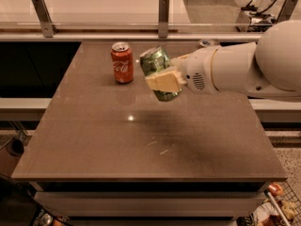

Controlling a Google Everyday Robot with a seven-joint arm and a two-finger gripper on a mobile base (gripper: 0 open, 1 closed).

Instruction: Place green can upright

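Observation:
The green can, green and white with silver ends, is held in the air above the middle of the brown table. It stands nearly upright, leaning slightly left at the top. My gripper reaches in from the right on the white arm and is shut on the can's middle, its cream finger across the front. The can's lower end hangs above the table surface, apart from it.
A red cola can stands upright at the table's back, just left of the green can. A silver can top shows behind my arm at the back right. A railing with metal posts runs behind the table.

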